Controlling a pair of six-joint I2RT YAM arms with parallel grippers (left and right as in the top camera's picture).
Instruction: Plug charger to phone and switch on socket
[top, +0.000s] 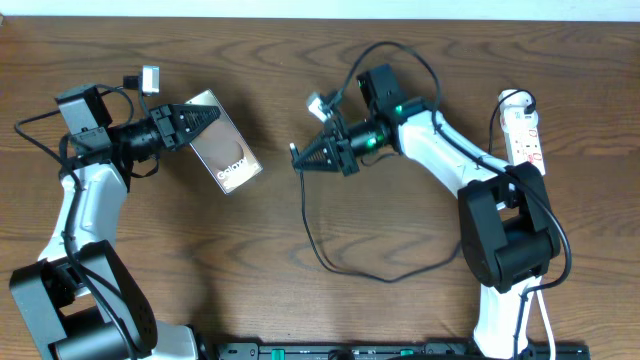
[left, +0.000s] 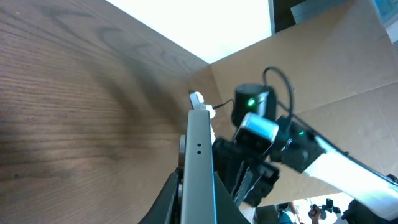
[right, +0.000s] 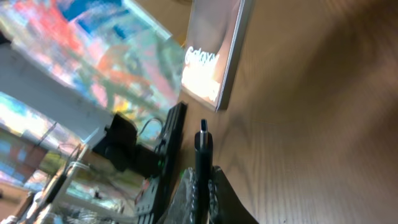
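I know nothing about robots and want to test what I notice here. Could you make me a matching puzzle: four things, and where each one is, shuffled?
Things:
1 phone
2 plug
3 socket
4 cable

Places:
A lying at the table's right side
B in the right gripper
C in the left gripper
D looped across the table's middle

Pairs: 1-C, 2-B, 3-A, 4-D

Bright, even light; blurry wrist views.

glossy phone (top: 225, 150) at left, black charger (right: 203, 149) mid-table, white socket (top: 524, 128) far right
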